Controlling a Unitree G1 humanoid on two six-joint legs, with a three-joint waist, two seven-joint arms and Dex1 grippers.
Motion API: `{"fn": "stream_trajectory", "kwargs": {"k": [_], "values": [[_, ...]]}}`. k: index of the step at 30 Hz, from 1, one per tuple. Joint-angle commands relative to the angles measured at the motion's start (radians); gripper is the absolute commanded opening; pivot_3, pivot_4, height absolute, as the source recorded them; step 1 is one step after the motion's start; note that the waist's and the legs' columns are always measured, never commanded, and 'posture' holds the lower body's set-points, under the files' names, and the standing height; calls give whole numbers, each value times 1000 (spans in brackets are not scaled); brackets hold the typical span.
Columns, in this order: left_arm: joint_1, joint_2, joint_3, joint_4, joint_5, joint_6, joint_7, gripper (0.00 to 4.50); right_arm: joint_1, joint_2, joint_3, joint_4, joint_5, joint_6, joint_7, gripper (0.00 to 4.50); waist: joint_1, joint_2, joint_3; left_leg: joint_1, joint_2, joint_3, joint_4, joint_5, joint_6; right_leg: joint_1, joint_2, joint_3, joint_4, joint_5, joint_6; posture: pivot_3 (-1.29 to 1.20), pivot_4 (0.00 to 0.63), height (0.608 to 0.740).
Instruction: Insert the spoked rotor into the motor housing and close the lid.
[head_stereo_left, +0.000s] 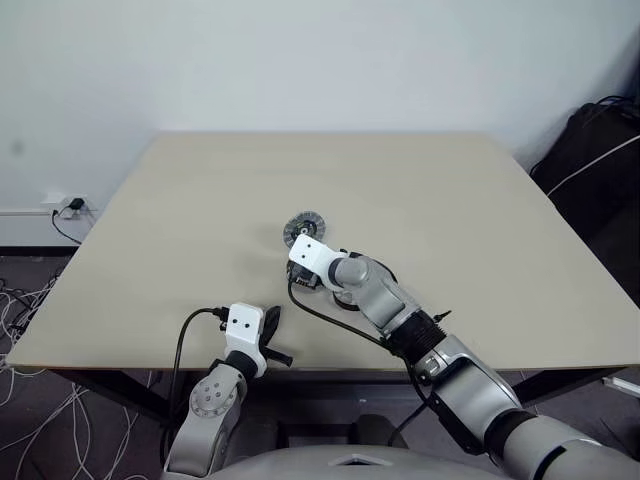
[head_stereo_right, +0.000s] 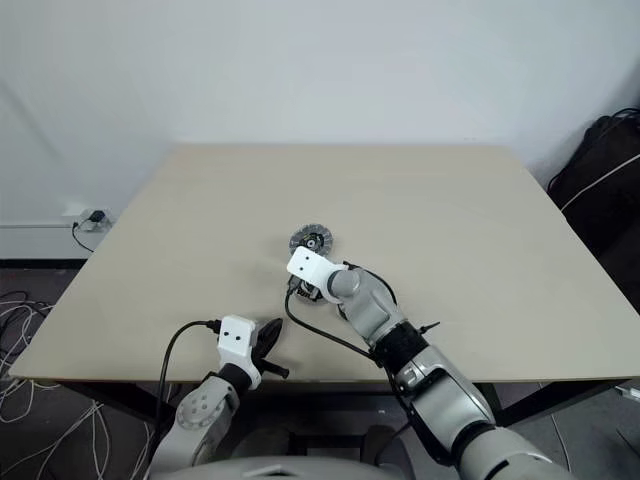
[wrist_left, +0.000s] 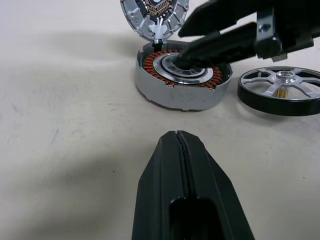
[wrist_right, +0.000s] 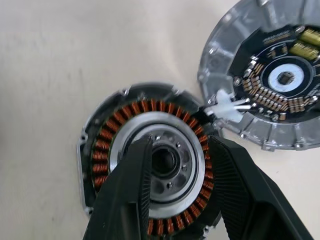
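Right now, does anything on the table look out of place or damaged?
Nothing looks damaged. The lid lies flipped open beside the motor housing, joined by white wires; the spoked rotor waits apart.

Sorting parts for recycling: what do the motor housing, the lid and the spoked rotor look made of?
Motor housing: seemingly grey cast metal shell, ringed by shiny copper-coloured wire coils.
Lid: silvery ribbed metal, likely aluminium, holding a dark circuit board.
Spoked rotor: bright machined metal spokes, glossy black rim, perhaps coated.
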Motion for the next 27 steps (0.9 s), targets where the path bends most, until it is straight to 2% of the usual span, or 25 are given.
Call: {"fn": "stream_trajectory", "kwargs": {"k": [1, 27], "values": [[-6, -13, -1, -22, -6, -24, 5, 0, -39, -3, -8, -5, -13, -24, 9, 1888, 0, 0, 0, 0, 0, 0, 0, 0, 0, 0, 0, 0, 0, 0, 0, 0, 0, 740], [-11, -19, -2, -12, -7, -31, 11, 0, -72, 16, 21, 124, -65, -72, 57, 1888, -4, 0, -1, 1, 0, 0, 0, 0, 0, 0, 0, 0, 1, 0, 0, 0, 0, 740]]}}
